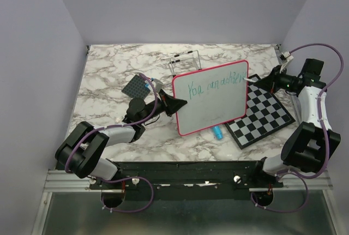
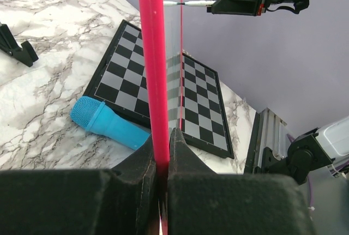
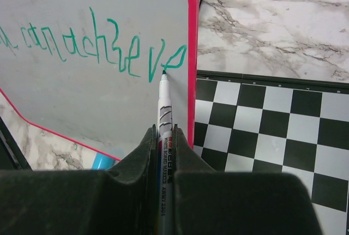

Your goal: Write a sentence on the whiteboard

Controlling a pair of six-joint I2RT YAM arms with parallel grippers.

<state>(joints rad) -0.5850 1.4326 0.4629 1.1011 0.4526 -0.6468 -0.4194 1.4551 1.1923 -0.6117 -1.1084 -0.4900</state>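
The left gripper clamps the whiteboard by its frame, holding it propped up. The right gripper pinches the marker, its tip seemingly touching the sentence (hard against the frame). Further strokes could overrun the edge or twist the board.

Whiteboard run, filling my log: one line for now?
left tool: shut on whiteboard | right tool: shut on marker | marker tip: at end of sentence

The whiteboard is glossy white with a pink-red frame, and the sentence on it is green-teal. Between the black right fingers the marker is white with dark stripes. Right of them are the black-and-white checkered board and the worktop of grey-veined white marble.
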